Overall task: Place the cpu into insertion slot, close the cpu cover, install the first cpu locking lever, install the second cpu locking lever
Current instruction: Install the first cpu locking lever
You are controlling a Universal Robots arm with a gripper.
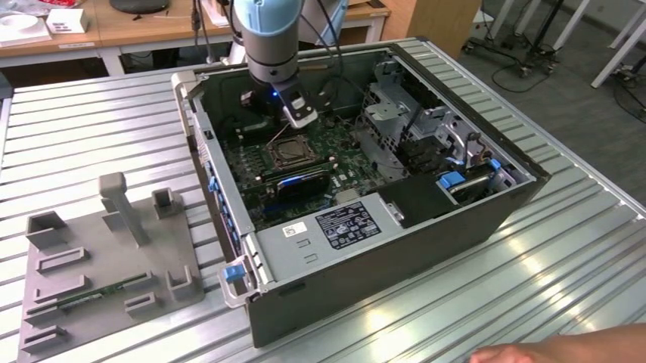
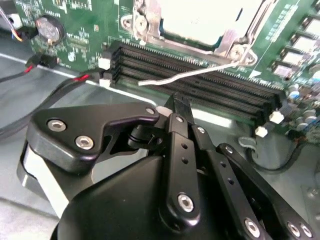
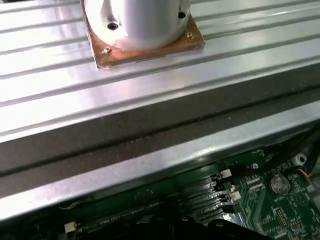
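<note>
In the exterior view my gripper point(image 1: 301, 118) reaches down into the open computer case, just above and behind the insertion slot point(image 1: 289, 153) on the green board. The second wrist view shows the cpu point(image 2: 205, 17), its pale metal top lying in the slot with the silver cpu cover point(image 2: 231, 39) framing it. One thin wire locking lever point(image 2: 190, 75) stands free, swung out over the long black memory slots point(image 2: 200, 82). My black fingers point(image 2: 176, 130) are pressed together, their tips point(image 2: 178, 106) short of the lever with nothing between them.
The case point(image 1: 404, 227) lies open on a ribbed metal table point(image 1: 565, 249), with a drive cage point(image 1: 404, 113) and power supply point(image 1: 338, 223) inside. A grey fixture point(image 1: 101, 265) stands at the exterior view's left. A hand point(image 1: 565, 352) shows at the bottom edge. A coin battery point(image 3: 280, 184) sits on the board.
</note>
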